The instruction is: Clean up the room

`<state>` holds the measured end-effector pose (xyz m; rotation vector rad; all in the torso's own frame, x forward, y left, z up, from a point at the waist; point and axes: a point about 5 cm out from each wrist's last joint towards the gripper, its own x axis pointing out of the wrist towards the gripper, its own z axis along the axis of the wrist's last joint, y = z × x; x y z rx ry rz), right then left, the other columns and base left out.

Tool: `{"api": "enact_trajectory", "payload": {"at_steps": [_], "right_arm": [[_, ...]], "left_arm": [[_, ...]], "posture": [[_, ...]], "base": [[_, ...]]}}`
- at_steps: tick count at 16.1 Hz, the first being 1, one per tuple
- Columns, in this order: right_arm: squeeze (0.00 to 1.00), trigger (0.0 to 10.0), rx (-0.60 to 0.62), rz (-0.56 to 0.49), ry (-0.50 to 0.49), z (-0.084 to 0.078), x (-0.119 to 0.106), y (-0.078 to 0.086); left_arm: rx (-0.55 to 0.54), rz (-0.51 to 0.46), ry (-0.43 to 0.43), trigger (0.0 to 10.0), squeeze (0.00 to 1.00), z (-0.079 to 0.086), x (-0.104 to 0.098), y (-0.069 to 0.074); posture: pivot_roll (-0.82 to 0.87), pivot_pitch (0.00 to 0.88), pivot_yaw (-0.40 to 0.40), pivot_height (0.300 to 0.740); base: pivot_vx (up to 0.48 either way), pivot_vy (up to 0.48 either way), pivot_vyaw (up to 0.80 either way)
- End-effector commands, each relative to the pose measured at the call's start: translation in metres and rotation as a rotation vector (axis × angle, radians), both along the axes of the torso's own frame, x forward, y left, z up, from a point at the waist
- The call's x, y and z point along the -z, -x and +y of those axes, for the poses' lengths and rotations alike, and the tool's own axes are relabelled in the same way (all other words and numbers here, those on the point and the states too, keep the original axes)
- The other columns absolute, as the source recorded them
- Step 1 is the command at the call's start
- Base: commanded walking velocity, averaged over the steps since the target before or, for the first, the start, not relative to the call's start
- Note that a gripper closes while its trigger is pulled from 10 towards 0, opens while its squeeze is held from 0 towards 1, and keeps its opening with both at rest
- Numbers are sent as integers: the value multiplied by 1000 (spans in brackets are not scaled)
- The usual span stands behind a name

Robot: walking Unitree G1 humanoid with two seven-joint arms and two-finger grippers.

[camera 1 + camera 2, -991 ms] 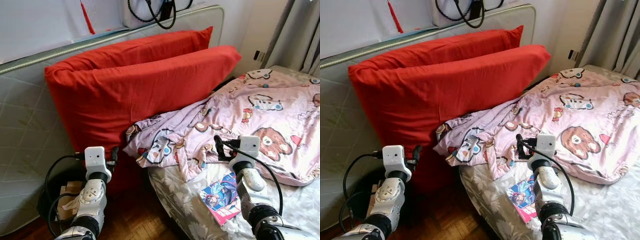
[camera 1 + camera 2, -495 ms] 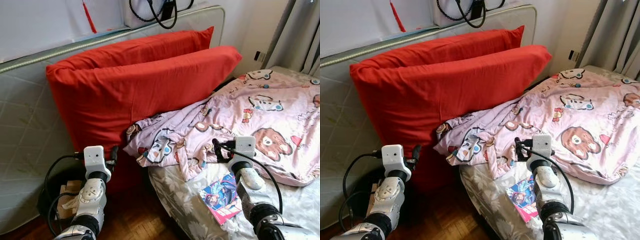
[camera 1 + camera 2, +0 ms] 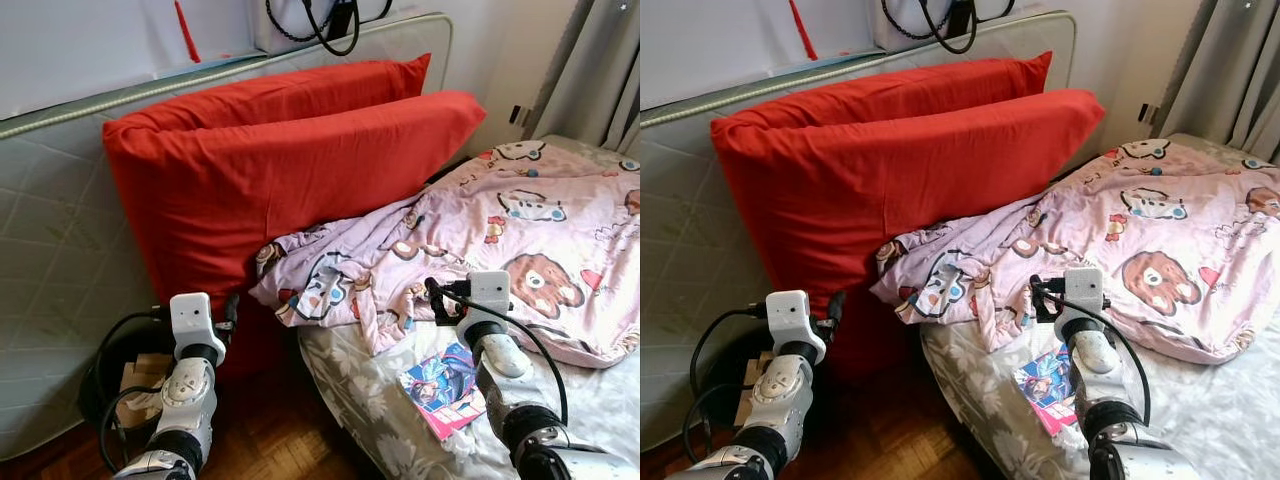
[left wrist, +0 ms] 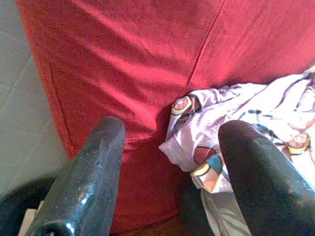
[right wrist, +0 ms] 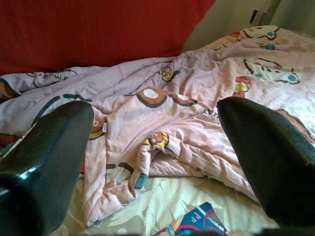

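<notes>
At the far left of the frame a pale quilted mattress (image 3: 50,300) stands on edge against the wall. In front of it, lower left, the left gripper (image 4: 170,167) is raised above the wooden floor (image 3: 270,440), its two black fingers (image 4: 91,172) spread apart and holding nothing, pointed at the red cushion. One large red cushion leans upright against the mattress across the upper centre, folded double. A black cable (image 3: 320,25) hangs at the top centre. A crumpled pink blanket (image 3: 480,250) printed with cartoon bears spreads from the centre to the right edge, its rumpled corner touching the cushion's base and hanging over the edge of the bed (image 3: 370,400), which has a grey floral sheet. At lower right the right gripper (image 5: 157,142) hovers just above the blanket's edge, fingers (image 5: 270,152) spread wide and empty. Just beside that arm, on the sheet, lies a colourful booklet (image 3: 440,385). Grey curtains (image 3: 600,70) hang at the upper right.
</notes>
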<state>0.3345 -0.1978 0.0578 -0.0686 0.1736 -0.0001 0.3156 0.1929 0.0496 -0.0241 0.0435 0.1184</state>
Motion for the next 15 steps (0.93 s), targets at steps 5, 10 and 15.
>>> {"api": "enact_trajectory", "payload": {"at_steps": [5,10,15], "right_arm": [[0,10000,-15,-1,-24,4,0,-1],[0,10000,-16,17,-25,4,2,-1],[0,10000,-23,38,-30,6,6,2]], "left_arm": [[6,16,7,10000,0,0,-1,-3],[24,4,15,10000,0,-3,-5,-7],[43,12,32,10000,0,-6,-5,-8]], "posture": [[-18,0,24,660],[-15,0,23,660],[-14,0,23,660]], "base": [[0,0,0],[0,0,0],[0,0,0]]}}
